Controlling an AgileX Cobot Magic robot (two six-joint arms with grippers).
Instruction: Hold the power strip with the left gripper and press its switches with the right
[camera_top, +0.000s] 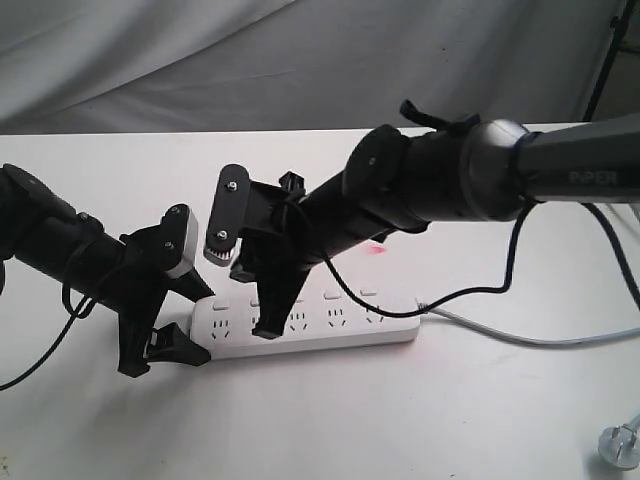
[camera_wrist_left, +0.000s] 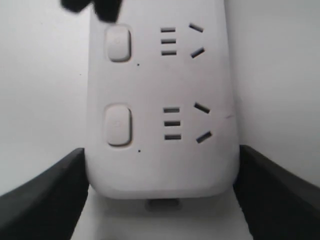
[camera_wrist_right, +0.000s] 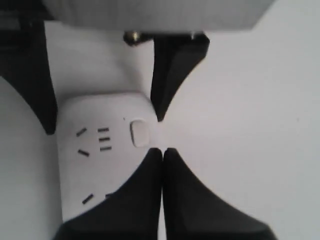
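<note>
**A:** The left gripper (camera_top: 175, 325) has the power strip (camera_top: 350, 325) by its rounded end. There's one finger (camera_wrist_left: 45, 200) on each long edge, both touching, so it's pinching the strip.

**B:** The strip lies flat on the white table (camera_top: 450, 420), sockets up. It runs straight away from that gripper, and its grey cord (camera_top: 520, 338) trails off the far end.

**A:** The right gripper (camera_top: 266, 328) points down over the strip, just beyond the left one, with its fingers pressed together into a single tip.

**B:** The wrist camera puts that tip (camera_wrist_right: 162, 150) at the switch-side edge. It's just beside the end switch (camera_wrist_right: 140, 132), not on it. I can't tell whether it touches the strip.
</note>
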